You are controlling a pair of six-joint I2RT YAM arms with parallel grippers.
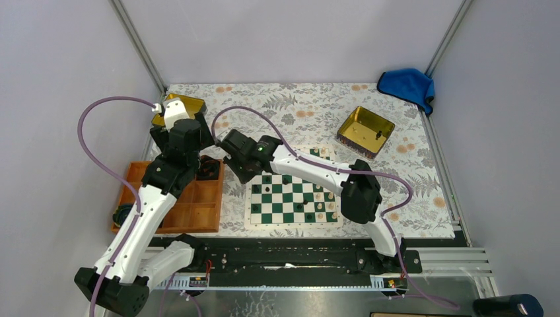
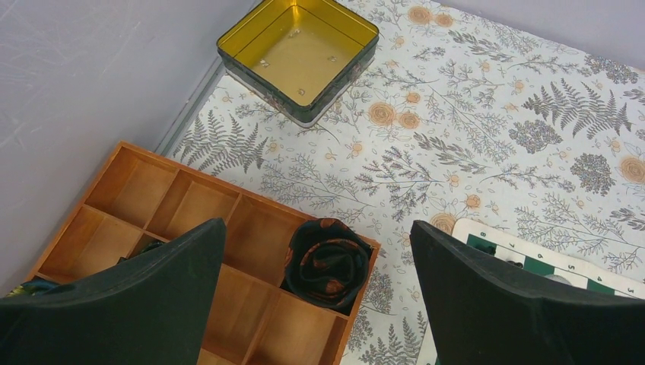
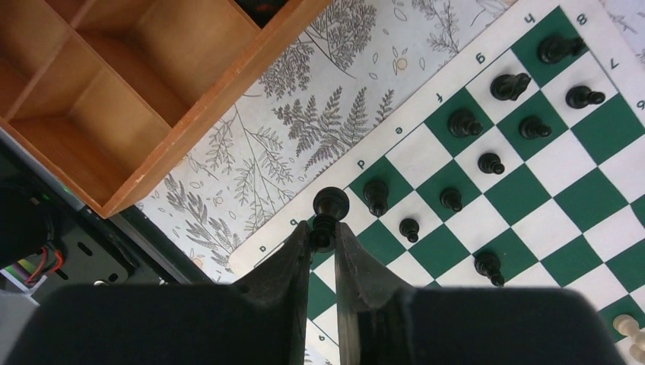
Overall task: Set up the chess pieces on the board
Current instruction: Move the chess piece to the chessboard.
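Observation:
My right gripper [image 3: 323, 234] is shut on a black chess piece [image 3: 331, 205], holding it by its stem over the lettered white border of the board [image 3: 426, 103]. Several black chess pieces [image 3: 464, 122] stand on the green and white squares beyond it, in two loose rows. In the top view this gripper [image 1: 241, 170] is at the board's [image 1: 294, 221] far left corner. My left gripper [image 2: 318, 228] hangs wide open and holds nothing, above the wooden tray, left of the board's corner [image 2: 487, 232].
The orange compartmented tray [image 2: 190, 205] holds a dark rolled cloth [image 2: 328, 262] in one corner cell. A gold tin [image 2: 300, 53] stands behind it; a second tin [image 1: 365, 131] and a blue cloth [image 1: 408, 84] are at the back right. Cream pieces [image 1: 323, 208] stand on the board's right side.

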